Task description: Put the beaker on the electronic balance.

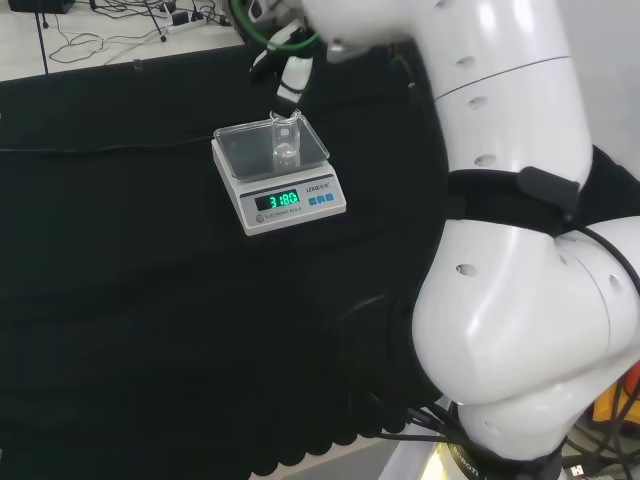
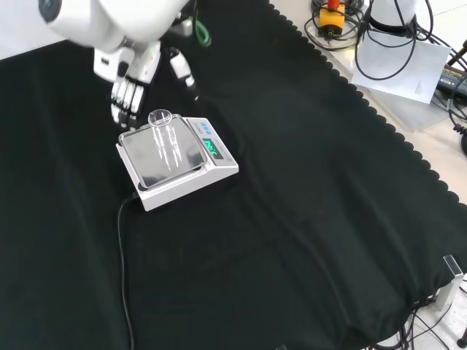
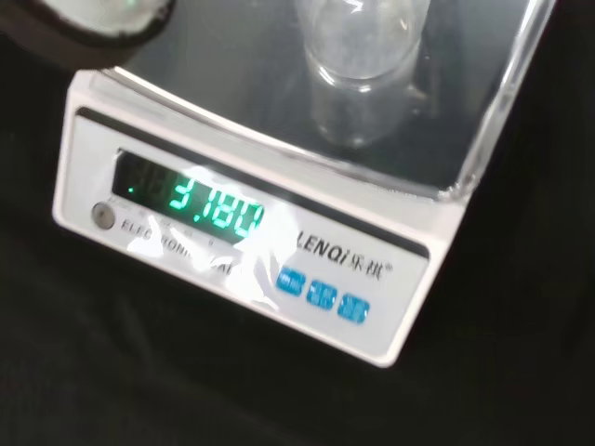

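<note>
Beaker (image 2: 165, 138) upright on balance (image 2: 177, 175) pan, front view: hand (image 2: 130, 91) apart, open

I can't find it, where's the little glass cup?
The beaker stands upright on the balance's steel pan, left of centre in the front view, just below the hand.
</note>
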Robot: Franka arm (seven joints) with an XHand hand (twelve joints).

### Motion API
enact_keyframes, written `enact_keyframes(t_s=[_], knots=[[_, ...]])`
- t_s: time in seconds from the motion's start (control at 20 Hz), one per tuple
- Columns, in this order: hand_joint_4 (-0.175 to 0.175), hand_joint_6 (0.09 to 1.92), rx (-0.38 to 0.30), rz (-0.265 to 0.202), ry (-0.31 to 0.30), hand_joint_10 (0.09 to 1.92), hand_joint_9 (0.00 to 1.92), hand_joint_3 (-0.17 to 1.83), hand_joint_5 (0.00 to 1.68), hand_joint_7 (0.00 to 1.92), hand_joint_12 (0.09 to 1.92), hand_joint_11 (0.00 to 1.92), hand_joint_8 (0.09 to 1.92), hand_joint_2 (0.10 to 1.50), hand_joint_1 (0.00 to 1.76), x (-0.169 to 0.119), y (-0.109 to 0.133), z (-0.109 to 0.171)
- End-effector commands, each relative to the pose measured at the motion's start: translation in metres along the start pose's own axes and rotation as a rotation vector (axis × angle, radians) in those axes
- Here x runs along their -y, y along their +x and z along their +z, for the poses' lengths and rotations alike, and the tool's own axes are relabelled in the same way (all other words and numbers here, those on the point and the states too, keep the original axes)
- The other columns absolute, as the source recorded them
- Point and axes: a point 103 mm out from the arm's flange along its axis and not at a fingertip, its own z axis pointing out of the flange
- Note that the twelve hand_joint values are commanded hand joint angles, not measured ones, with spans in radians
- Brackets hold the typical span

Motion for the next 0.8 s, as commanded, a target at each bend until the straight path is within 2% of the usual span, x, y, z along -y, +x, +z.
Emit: enact_keyframes(t_s=[0.05,0.15,0.35,0.45,0.5,0.55,0.65,0.7,0.8], knots=[[0.012,0.09,0.056,0.065,-0.095,0.09,0.0,-0.02,0.01,0.01,0.45,0.0,0.09,0.74,0.65,0.12,0.008,0.003],[0.011,0.09,0.052,0.084,-0.096,0.09,0.01,-0.02,0.02,0.02,0.47,0.0,0.09,0.75,0.64,0.136,0.009,0.007],[0.008,0.09,0.038,0.084,-0.101,0.09,0.03,-0.01,0.03,0.04,0.48,0.0,0.09,0.76,0.63,0.162,0.008,0.027],[0.005,0.09,0.013,0.085,-0.145,0.09,0.06,0.0,0.05,0.06,0.5,0.0,0.09,0.78,0.62,0.172,0.009,0.04],[-0.002,0.09,0.022,0.095,-0.175,0.09,0.1,0.0,0.09,0.1,0.58,0.0,0.09,0.79,0.63,0.177,0.01,0.046],[-0.012,0.09,0.021,0.102,-0.202,0.14,0.18,0.01,0.16,0.18,0.79,0.0,0.1,0.82,0.65,0.18,0.01,0.052],[-0.035,0.09,0.011,0.115,-0.254,0.52,0.35,0.04,0.36,0.33,1.23,0.06,0.32,0.86,0.7,0.188,0.01,0.064],[-0.047,0.14,0.01,0.12,-0.262,0.65,0.45,0.06,0.46,0.4,1.33,0.15,0.45,0.88,0.73,0.193,0.01,0.068],[-0.064,0.33,0.012,0.135,-0.259,0.74,0.6,0.13,0.55,0.49,1.38,0.3,0.63,0.89,0.77,0.202,0.01,0.073]])
